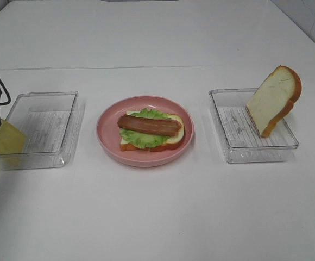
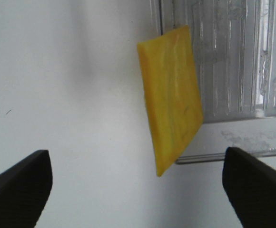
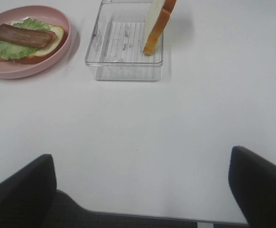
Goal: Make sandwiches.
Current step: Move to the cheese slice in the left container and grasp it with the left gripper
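Left gripper [image 2: 135, 183]: jaws thrown wide, a dark finger [image 2: 19, 187] at each side of the wrist view, nothing pinched between them. Out ahead of it stands the yellow cheese square [image 2: 171, 99], up on edge and tilted, right at an outer corner of the left tray [image 2: 233, 61]. Whether it leans on the tray wall or stands free of it, I can't tell. From the high camera the cheese sits at that tray's near left corner, with the gripper's dark body just over its top edge. Over to the right gripper [image 3: 140, 190]: also spread wide, empty, hanging above bare white table [image 3: 138, 133], well apart from everything. Beyond it is the right tray [image 3: 123, 71], a white bread slice [image 3: 154, 23] with an orange-brown crust propped up at a tilt inside, against its right side. Between the two trays sits the pink plate [image 1: 146, 161], and on it the sandwich [image 1: 153, 131]. The bottom slice [image 1: 175, 137] lies flat, frilly green lettuce [image 1: 145, 141] spreads over it, and a reddish-brown bacon strip [image 1: 141, 123] lies lengthwise as the topmost layer. Both grippers are clear of the plate.
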Robot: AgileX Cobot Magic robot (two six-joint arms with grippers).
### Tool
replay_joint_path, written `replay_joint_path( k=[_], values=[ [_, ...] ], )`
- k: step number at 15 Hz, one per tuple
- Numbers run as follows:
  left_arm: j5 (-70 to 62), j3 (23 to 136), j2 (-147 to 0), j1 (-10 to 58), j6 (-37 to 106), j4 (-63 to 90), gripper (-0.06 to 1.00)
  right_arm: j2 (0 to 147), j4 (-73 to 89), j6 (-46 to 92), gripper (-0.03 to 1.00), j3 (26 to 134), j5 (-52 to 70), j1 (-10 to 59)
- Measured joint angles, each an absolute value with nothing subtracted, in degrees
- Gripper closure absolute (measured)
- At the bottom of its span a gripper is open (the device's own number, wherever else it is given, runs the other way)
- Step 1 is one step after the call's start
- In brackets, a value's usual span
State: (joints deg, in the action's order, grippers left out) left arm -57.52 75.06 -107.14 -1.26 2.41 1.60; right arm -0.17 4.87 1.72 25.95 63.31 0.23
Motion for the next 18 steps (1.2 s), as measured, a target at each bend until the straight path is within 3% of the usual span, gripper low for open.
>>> replay_joint_path(
  k=[8,18],
  values=[
    [-55.06,75.06,-111.96,-1.26,4.07,5.16,0.18,-0.17,4.87,1.72,0.03,25.95,63.31,0.23],
    [-52.71,75.06,-112.53,-1.26,9.17,9.40,0.53,-0.17,4.87,1.72,0.03,25.95,63.31,0.23]
  ],
)
